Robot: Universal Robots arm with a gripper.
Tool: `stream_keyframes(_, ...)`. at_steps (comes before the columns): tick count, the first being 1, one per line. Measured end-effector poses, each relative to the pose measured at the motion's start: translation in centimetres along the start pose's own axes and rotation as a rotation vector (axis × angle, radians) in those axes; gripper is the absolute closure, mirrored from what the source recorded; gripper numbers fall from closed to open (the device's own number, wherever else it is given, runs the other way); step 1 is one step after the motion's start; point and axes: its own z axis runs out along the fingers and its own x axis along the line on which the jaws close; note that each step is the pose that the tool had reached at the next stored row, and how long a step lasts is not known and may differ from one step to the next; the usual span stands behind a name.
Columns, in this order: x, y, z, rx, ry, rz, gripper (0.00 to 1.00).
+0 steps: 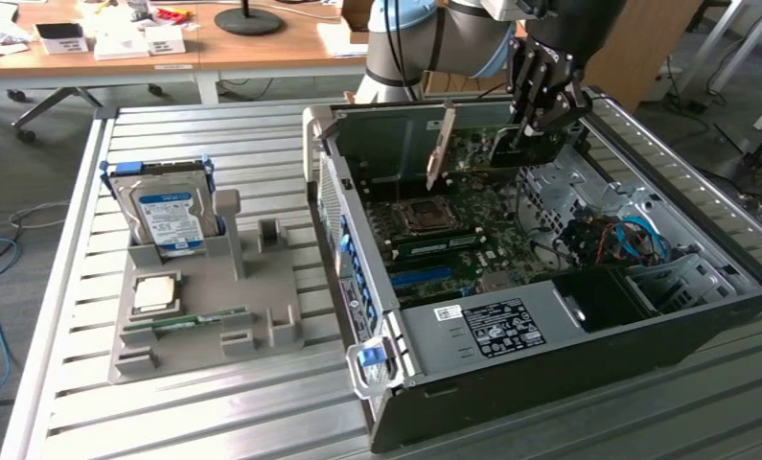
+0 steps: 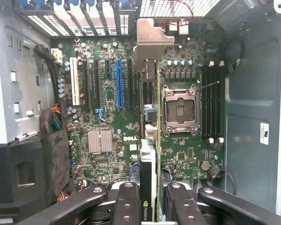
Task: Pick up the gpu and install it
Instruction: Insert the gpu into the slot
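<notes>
The gpu [image 1: 496,153] is held on edge above the motherboard [image 1: 471,230], inside the open case [image 1: 687,326], in the upper middle of the exterior view. It is a thin green board with a silver metal bracket [image 2: 150,40] at one end. The gripper [image 1: 541,120] is pinched on it. In the wrist view the card is seen edge-on between the black fingers [image 2: 126,206], and a blue slot [image 2: 119,77] and a square socket [image 2: 180,110] are shown on the motherboard.
</notes>
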Motion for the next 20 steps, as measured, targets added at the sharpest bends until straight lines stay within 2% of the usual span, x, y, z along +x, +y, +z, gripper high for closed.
stream_keyframes(5, 0.0, 0.0, 0.01, 0.0001, -0.0001, 0.0, 0.73)
stream_keyframes(11, 0.02, 0.01, 0.46, 0.0001, 0.0, 0.0, 0.73)
stream_keyframes(20, 0.03, 0.01, 0.47, 0.0, -0.0001, 0.0, 0.73)
